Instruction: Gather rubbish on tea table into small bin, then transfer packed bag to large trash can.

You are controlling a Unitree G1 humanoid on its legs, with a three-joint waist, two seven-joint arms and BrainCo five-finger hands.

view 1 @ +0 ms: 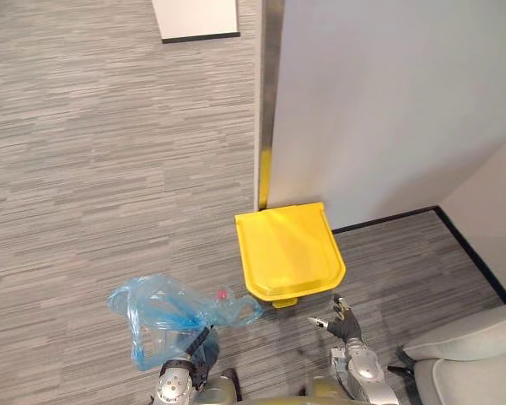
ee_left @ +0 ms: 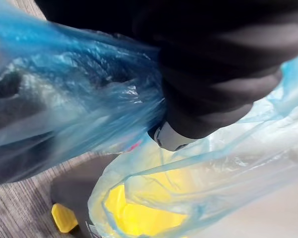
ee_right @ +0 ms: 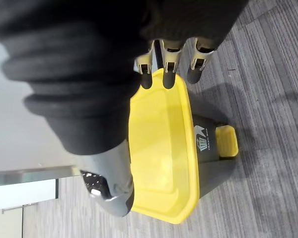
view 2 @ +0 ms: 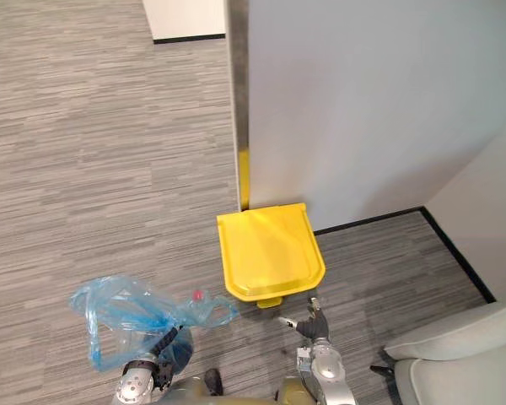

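A blue see-through plastic bag (view 1: 162,314) with rubbish inside hangs low over the carpet, just left of the large trash can. My left hand (view 1: 196,348) is under the bag's right side with its fingers closed in the film; up close the bag (ee_left: 64,109) wraps over the hand. The trash can has a closed yellow lid (view 1: 288,249) and a yellow foot pedal (view 1: 284,301), and stands against the wall corner. My right hand (view 1: 341,319) hovers open, with fingers (ee_right: 164,67) straight, in front of the can's right front corner, apart from the lid (ee_right: 161,148).
A pale grey wall (view 1: 388,101) with a metal corner strip (view 1: 271,84) rises behind the can. A grey upholstered seat (view 1: 472,363) stands at the lower right. A white cabinet base (view 1: 196,18) is far back. Striped grey carpet (view 1: 84,169) stretches to the left.
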